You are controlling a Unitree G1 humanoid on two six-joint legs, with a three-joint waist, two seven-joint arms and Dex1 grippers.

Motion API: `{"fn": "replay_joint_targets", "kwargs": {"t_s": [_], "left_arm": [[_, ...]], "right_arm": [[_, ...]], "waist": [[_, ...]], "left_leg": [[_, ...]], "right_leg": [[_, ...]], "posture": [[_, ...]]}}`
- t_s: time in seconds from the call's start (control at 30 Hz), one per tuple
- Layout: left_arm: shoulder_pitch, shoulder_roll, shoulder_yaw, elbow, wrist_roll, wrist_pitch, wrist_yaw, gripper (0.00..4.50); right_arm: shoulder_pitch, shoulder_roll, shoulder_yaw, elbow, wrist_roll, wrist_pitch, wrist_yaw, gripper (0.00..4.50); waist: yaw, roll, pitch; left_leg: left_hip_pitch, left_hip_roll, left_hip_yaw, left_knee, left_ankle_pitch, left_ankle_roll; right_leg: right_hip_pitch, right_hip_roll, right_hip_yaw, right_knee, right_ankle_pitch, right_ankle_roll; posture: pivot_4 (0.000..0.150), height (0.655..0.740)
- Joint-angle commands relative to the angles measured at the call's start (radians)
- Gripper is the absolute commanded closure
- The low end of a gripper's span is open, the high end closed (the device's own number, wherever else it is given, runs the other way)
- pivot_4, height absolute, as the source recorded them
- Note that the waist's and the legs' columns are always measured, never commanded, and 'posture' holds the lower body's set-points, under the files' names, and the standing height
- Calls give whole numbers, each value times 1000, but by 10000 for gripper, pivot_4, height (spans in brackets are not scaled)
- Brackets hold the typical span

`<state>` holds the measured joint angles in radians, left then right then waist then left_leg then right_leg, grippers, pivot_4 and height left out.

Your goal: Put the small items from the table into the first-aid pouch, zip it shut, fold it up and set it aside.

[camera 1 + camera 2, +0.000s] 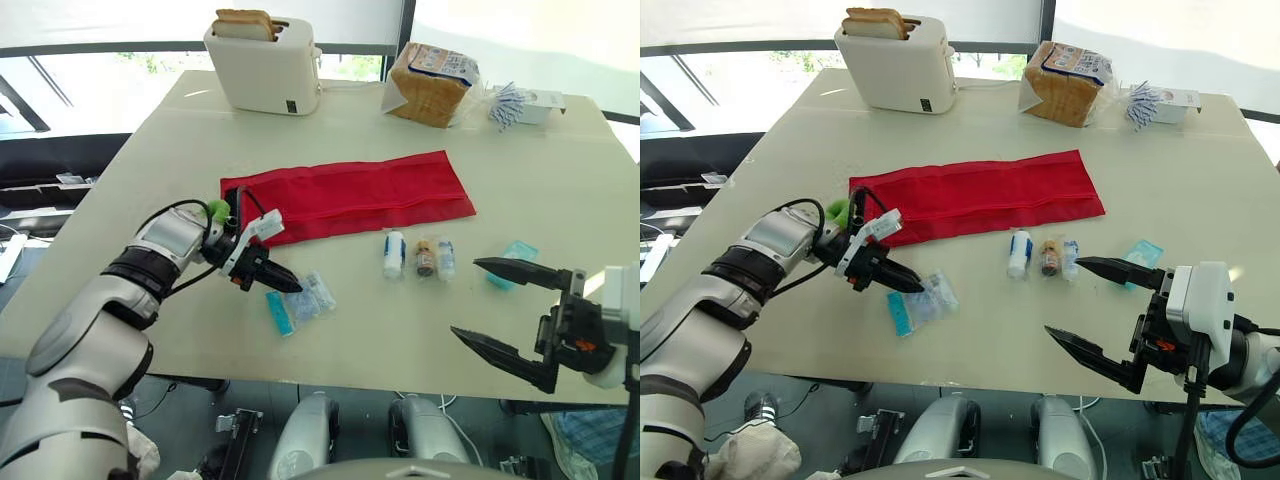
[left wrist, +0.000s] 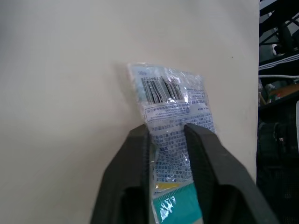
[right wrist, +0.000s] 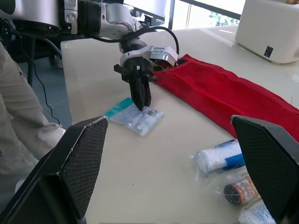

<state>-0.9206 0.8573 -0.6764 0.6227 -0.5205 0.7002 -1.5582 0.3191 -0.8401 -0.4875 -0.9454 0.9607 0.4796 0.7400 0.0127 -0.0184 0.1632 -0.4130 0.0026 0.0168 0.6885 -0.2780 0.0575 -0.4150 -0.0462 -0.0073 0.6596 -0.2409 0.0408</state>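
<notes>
The red mesh pouch [image 1: 350,195] lies flat and unfolded across the middle of the table. In front of its left end lies a clear packet with a teal strip [image 1: 300,300]. My left gripper [image 1: 287,283] is closing on that packet, whose plastic is not yet pinched between the fingers [image 2: 140,154]. To the right lie a white roll [image 1: 394,253], a brown vial [image 1: 425,258], a small clear packet [image 1: 446,258] and a teal packet [image 1: 518,255]. My right gripper [image 1: 463,298] hovers wide open over the table's front right edge, holding nothing.
A white toaster [image 1: 265,65] with bread slices stands at the back left. A bagged loaf [image 1: 432,85] and a box of small sachets [image 1: 525,103] are at the back right. A person's trouser leg [image 3: 18,135] shows beside the table's left side.
</notes>
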Motion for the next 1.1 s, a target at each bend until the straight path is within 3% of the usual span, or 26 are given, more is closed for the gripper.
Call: {"fn": "replay_joint_targets", "kwargs": {"t_s": [0.03,0.13,0.3,0.43,0.57,0.83,0.97,1.0,1.1], "left_arm": [[48,20,105,-87,-41,122,-47,44773],[91,29,227,-157,-102,247,19,44773],[212,-90,688,-414,-263,542,519,44773],[300,-337,989,-709,-267,700,951,44773],[352,-545,1069,-916,-223,707,1212,44773],[429,-639,1030,-1076,-208,670,1333,44773],[438,-645,1030,-1095,-222,661,1333,45000],[440,-645,1031,-1097,-226,662,1333,45000],[439,-651,1034,-1099,-239,661,1339,45000]], "right_arm": [[-24,6,13,-30,14,-11,-34,0],[-57,30,82,-38,25,5,-100,0],[-232,190,385,8,-19,174,-451,0],[-379,329,522,113,21,336,-678,0],[-531,501,571,278,86,430,-814,0],[-729,664,583,485,98,506,-871,0],[-762,698,572,529,80,517,-873,19061],[-769,707,568,537,76,519,-877,20979],[-781,729,566,554,58,525,-890,20979]], "waist": [[0,0,0],[-2,-1,0],[-4,-1,0],[2,-1,0],[0,-2,0],[-3,-1,0],[0,-1,0],[0,-1,0],[-4,-1,0]], "left_leg": [[0,0,0,0,0,0],[0,0,0,0,0,0],[-1,2,-3,1,0,-1],[-2,1,-3,2,3,-6],[-1,-1,-3,1,4,-8],[0,-1,-3,-2,6,-10],[-1,-1,-2,-2,6,-10],[-1,-1,-2,-2,6,-10],[0,-1,-2,-2,6,-10]], "right_leg": [[0,0,0,0,0,0],[0,0,0,0,0,0],[-1,-6,1,1,0,0],[-2,-8,1,2,0,0],[-1,-8,1,3,0,0],[-3,-6,2,4,1,-1],[-2,-2,1,3,1,-1],[-2,-2,1,3,1,-1],[-3,-2,1,4,1,-1]], "posture": [[1500,7400],[1500,7400],[1500,7400],[1500,7400],[1500,7400],[1500,7400],[1500,7400],[1500,7400],[1500,7400]]}}
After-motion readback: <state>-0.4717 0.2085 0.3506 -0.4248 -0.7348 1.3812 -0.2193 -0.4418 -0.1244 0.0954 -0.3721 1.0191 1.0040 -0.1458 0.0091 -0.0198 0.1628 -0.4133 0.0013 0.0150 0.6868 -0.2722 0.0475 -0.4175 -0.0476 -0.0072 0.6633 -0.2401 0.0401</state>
